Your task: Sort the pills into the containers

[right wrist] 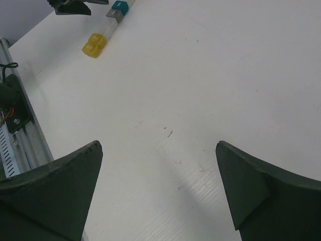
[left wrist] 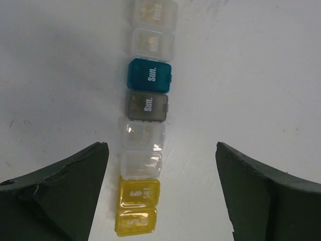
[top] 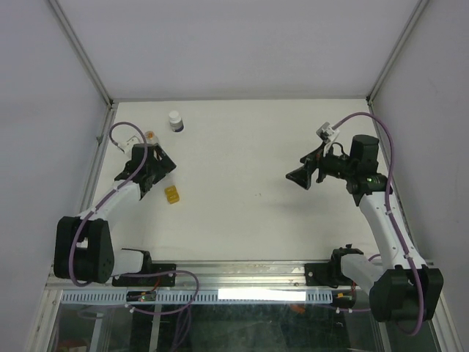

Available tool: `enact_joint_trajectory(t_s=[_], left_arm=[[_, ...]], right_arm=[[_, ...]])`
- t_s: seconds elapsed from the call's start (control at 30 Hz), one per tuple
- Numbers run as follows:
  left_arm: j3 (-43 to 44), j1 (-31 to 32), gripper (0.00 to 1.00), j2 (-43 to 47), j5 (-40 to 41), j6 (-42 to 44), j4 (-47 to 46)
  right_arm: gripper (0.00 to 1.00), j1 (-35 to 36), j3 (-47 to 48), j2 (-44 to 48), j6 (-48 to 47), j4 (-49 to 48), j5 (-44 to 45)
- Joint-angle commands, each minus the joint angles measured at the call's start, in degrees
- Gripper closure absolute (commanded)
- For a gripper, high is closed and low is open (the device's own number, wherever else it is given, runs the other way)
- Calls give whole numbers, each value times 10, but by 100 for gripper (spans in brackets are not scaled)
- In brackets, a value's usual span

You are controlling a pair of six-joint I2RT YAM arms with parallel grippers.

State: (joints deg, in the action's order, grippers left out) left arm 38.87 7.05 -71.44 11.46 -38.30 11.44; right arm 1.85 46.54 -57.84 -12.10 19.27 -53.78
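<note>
**Left gripper spread wide over the pill strip, right gripper open and empty**

Left gripper hangs low over the white table with its two dark fingers far apart and nothing clamped between them. Between the fingers, touching neither, lies the task's thing: a short strip of small joined square plastic containers. It runs away from the wrist camera roughly along the midline of the gap, a little nearer the finger on the left of that view.

From the near end the compartments are:
- two yellow ones
- two clear ones
- a smoky grey one marked "Sun."
- a teal-blue one marked "Sun."
- two more clear ones at the top edge of the wrist view

All the lids look closed. Whether any compartment has pills in it cannot be told.

From overhead, the left gripper sits at the left side of the table and covers most of the strip. Only the yellow end of the containers shows, just below the gripper. A small white bottle with a white cap and a dark label band stands upright farther back, well apart from the strip.

Right gripper hovers over bare table on the right side, well apart from the containers. Its fingers are spread wide and hold nothing.
</note>
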Motion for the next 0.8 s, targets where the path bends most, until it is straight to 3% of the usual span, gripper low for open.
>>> enact_joint_trajectory(t_s=[0.0,0.27,0.53,0.77], left_arm=[[52,0,14,-55,63,-11,39],[89,1,32,-137,34,18,56],[110,23,36,-180,26,37,66],[112,43,48,-198,25,48,72]], right_arm=[[1,19,9,3,-19,-19,8],[1,34,10,5,-31,-10,18],[1,42,11,5,-34,-7,20],[1,43,10,4,-35,-8,22]])
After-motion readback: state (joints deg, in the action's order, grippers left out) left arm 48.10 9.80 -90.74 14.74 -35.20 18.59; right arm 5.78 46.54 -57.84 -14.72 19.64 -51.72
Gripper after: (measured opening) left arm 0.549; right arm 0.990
